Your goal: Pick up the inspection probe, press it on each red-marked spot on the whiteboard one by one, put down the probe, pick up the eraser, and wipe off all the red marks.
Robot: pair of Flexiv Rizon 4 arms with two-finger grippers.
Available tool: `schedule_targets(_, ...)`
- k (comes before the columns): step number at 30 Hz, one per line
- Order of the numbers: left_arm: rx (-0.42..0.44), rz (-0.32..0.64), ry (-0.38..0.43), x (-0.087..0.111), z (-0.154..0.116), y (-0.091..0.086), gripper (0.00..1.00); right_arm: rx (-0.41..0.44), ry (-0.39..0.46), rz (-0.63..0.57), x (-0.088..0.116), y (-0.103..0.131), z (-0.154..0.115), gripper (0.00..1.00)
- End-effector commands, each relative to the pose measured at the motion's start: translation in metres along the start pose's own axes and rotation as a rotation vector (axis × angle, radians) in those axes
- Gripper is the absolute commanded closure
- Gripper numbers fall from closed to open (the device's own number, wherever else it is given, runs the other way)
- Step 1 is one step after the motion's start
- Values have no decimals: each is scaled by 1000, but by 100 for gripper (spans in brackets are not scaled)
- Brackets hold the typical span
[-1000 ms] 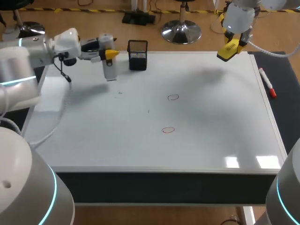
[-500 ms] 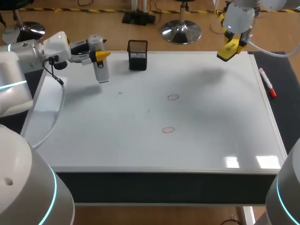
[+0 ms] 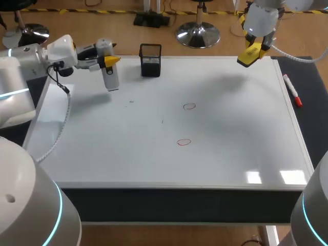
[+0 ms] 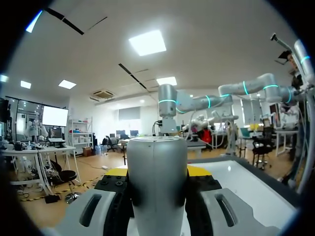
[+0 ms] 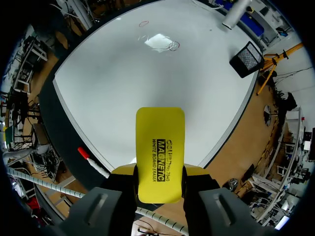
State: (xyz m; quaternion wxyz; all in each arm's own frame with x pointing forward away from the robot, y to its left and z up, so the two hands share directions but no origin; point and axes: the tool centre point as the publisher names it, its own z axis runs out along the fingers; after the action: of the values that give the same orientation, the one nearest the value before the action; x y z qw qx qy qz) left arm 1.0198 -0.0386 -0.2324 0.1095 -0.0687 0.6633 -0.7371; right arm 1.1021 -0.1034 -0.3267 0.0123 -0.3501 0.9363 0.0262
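My left gripper (image 3: 107, 61) is shut on the silver-grey probe (image 3: 109, 72), which hangs roughly upright over the whiteboard's (image 3: 154, 159) far left corner. In the left wrist view the probe (image 4: 157, 177) fills the space between the yellow-tipped fingers (image 4: 115, 172). My right gripper (image 3: 252, 52) is held high over the far right corner, shut on the yellow eraser (image 3: 248, 57); the eraser (image 5: 160, 152) sticks out ahead of that gripper (image 5: 160, 173). Two small red circles (image 3: 189, 106) (image 3: 184, 142) are drawn near the board's middle, also visible as red circles (image 5: 173, 45) (image 5: 143, 23) in the right wrist view.
A black mesh holder (image 3: 150, 60) stands at the board's far edge, just right of the probe. A red-capped marker (image 3: 293, 90) lies on the dark mat off the board's right side. Faint small dark marks (image 3: 131, 101) dot the board left of centre.
My left arm has drawn back to the left with the probe, away from the mesh holder, then held still. The right arm and eraser have not moved.
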Motion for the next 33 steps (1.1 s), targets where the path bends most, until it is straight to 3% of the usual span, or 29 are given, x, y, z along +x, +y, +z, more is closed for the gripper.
schedule_targets(1, 2, 4, -4, 1, 0, 0, 100, 18, -21, -47, -9, 17, 0, 100)
schedule_targets(20, 2, 4, -4, 1, 0, 0, 100, -12, -45, -389, -57, 167, 16, 100)
schedule_targets(28, 2, 4, -4, 1, 0, 0, 100, -52, -76, -477, -74, 225, 30, 100)
schedule_targets(33, 2, 4, -4, 1, 0, 0, 100, -59, -65, -495, -80, 248, 48, 100)
